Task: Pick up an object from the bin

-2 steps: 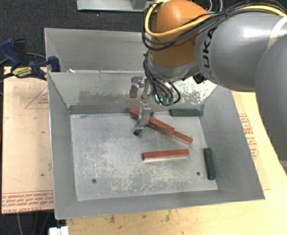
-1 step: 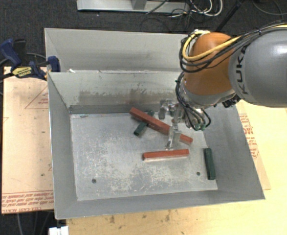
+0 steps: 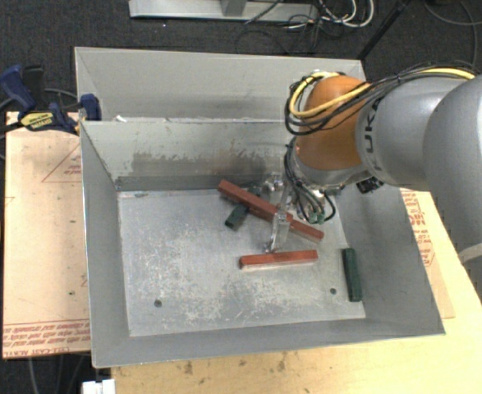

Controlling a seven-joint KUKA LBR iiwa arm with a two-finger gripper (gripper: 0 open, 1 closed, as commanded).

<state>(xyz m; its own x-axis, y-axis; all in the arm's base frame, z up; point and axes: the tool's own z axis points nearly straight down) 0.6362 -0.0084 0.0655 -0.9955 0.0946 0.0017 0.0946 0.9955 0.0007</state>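
Grey metal bin (image 3: pixel 142 245) floor is strewn with few things. The gripper (image 3: pixel 275 235) is set over the lower-right half of a long red-brown bar (image 3: pixel 242 196); whether it is open or closed cannot be told. A shorter red-brown bar (image 3: pixel 278 259) lies just below the long bar, and a dark green stub (image 3: pixel 237 217) sits at its left. A grasp square across the long bar is judged best, so that the shorter bar is not nudged.

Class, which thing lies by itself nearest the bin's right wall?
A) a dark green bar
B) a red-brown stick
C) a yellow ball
A: the dark green bar lies alone by the right wall, apart from the flat red-brown stick nearer the middle.
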